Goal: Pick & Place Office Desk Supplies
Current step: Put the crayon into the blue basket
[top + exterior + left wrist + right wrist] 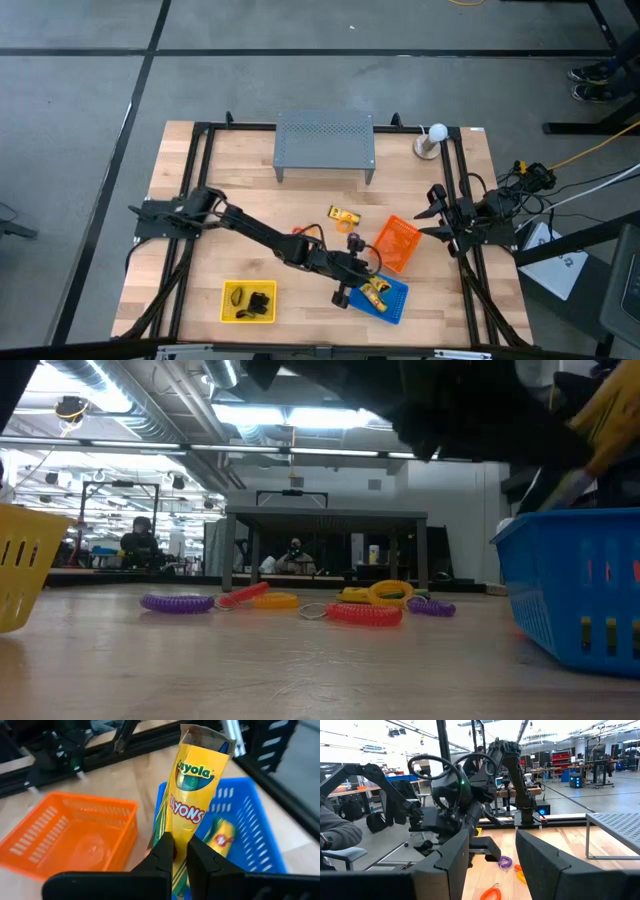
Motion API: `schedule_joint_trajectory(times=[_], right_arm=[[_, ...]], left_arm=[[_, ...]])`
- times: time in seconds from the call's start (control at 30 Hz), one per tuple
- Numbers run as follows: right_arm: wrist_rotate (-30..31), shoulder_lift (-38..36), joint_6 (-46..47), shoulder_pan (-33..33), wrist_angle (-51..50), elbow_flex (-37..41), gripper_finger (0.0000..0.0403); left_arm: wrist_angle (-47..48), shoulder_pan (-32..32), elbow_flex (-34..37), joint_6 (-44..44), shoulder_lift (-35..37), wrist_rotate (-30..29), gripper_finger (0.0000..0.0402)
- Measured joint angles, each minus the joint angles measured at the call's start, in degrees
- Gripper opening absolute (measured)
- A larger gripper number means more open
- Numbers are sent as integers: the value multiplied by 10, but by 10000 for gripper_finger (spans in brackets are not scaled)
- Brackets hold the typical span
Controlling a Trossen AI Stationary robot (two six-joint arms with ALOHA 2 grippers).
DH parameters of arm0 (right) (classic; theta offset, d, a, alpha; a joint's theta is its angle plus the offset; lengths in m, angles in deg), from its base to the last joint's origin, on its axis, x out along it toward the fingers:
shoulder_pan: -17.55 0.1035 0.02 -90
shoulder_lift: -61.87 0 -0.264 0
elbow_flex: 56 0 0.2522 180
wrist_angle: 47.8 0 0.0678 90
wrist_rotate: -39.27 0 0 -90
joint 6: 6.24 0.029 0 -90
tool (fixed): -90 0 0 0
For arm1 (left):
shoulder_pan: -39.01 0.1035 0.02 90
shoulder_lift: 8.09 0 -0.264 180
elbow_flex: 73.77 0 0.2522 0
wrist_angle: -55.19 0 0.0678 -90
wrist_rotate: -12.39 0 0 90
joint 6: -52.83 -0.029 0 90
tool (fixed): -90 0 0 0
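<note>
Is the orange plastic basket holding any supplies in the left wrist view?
No: the orange plastic basket shows only its bare floor, while the yellow crayon box in the left hand is over the blue basket.

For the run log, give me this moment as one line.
left tool: shut on crayon box, held over blue basket | right tool: open, waiting at table's right edge | orange basket: empty

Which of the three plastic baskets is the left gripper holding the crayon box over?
The blue plastic basket. The left gripper, shut on the yellow Crayola crayon box, hangs above it; the orange basket sits beside it, the yellow basket farther off.
</note>
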Motion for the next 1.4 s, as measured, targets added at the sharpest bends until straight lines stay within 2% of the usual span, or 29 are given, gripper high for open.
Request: schedule_joint_trajectory(times=[0.57, 0.77, 1.03, 1.1, 1.2, 1.3, 1.4], right_arm=[[0, 0, 0, 0, 0, 0, 165], [-1, 0, 5, 0, 0, 0, 165], [-5, 0, 6, 0, -1, 0, 165], [-6, 0, 6, 0, -1, 0, 165], [-7, 0, 10, 0, -1, 0, 165], [-9, 0, 13, 0, -3, 0, 165], [-20, 0, 15, 0, -6, 0, 165]], left_arm=[[17, -2, -12, 39, -32, -8, 23], [11, 2, -12, 40, -30, 18, 81], [1, 2, -23, 31, -28, 20, 163], [7, 1, -29, 13, -27, 1, 173], [57, 5, -46, -40, -17, -66, 179], [149, 16, -63, -61, 0, -140, 179], [235, 40, -67, -58, 9, -156, 180]])
